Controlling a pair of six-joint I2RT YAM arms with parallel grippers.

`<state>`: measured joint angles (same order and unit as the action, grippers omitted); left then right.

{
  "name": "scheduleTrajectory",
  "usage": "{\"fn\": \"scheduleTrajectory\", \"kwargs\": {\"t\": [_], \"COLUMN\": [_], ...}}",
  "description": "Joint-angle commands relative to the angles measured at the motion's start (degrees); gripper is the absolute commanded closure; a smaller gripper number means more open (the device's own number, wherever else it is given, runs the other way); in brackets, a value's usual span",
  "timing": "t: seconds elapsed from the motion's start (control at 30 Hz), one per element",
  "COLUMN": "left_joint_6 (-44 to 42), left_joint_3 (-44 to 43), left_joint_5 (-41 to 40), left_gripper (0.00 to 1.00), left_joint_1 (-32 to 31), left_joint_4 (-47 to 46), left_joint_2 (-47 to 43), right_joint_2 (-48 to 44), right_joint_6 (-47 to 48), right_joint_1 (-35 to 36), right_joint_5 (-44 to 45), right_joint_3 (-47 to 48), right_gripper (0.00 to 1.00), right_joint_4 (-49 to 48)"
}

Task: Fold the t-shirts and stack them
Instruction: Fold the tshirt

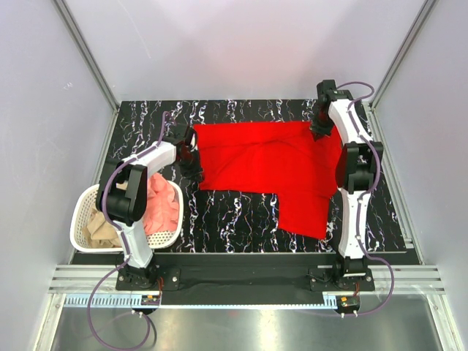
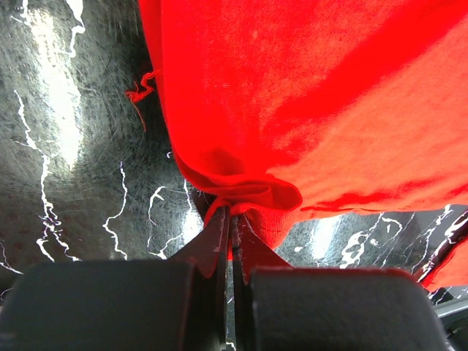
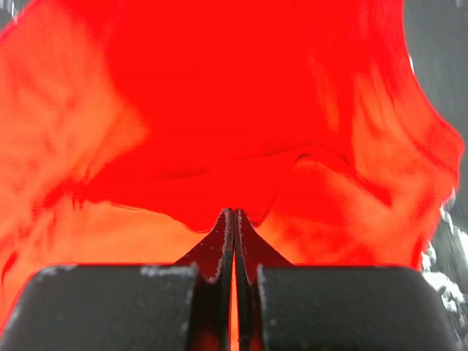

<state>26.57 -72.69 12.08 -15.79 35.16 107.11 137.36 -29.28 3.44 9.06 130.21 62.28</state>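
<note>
A bright red t-shirt (image 1: 270,164) lies spread across the black marbled table (image 1: 234,216), with a flap hanging toward the near right. My left gripper (image 1: 194,162) is at the shirt's left edge. In the left wrist view it (image 2: 232,213) is shut on a bunched fold of the red t-shirt (image 2: 292,95). My right gripper (image 1: 319,131) sits at the shirt's far right corner. The right wrist view shows it (image 3: 234,212) shut on nothing, with the tips above the red t-shirt (image 3: 234,110), cloth filling the view.
A white perforated basket (image 1: 80,219) stands on the table's near left corner, holding a salmon-pink shirt (image 1: 162,205) and a tan one (image 1: 99,228). Metal frame posts run along both sides of the table. A loose red thread (image 2: 139,93) hangs off the shirt's edge.
</note>
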Motion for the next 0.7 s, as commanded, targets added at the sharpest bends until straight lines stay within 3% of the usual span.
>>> {"fn": "scheduleTrajectory", "kwargs": {"t": [0.0,0.23,0.53,0.63,0.67], "left_joint_6": [-0.81,-1.87,-2.75,-2.92,-2.92], "left_joint_3": [0.26,0.18,1.05,1.32,1.32], "left_joint_5": [0.93,0.58,0.49,0.75,0.84], "left_gripper": [1.00,1.00,1.00,1.00,1.00], "left_joint_1": [-0.38,-0.38,-0.38,-0.38,-0.38], "left_joint_4": [-2.02,-1.67,-1.76,-2.02,-2.20], "left_joint_2": [0.03,-0.06,-0.06,0.12,0.20], "right_joint_2": [-7.72,-12.64,-17.30,-20.63,-21.42], "right_joint_6": [-1.40,-2.45,-11.41,-14.83,-15.19], "right_joint_1": [2.44,6.05,11.14,12.11,12.29], "right_joint_5": [-1.42,-3.96,-8.80,-12.39,-13.44], "right_joint_3": [-6.09,-14.97,-27.63,-33.17,-35.79], "right_gripper": [1.00,1.00,0.97,0.85,0.70], "right_joint_4": [-0.06,0.39,-2.51,-5.32,-6.29]}}
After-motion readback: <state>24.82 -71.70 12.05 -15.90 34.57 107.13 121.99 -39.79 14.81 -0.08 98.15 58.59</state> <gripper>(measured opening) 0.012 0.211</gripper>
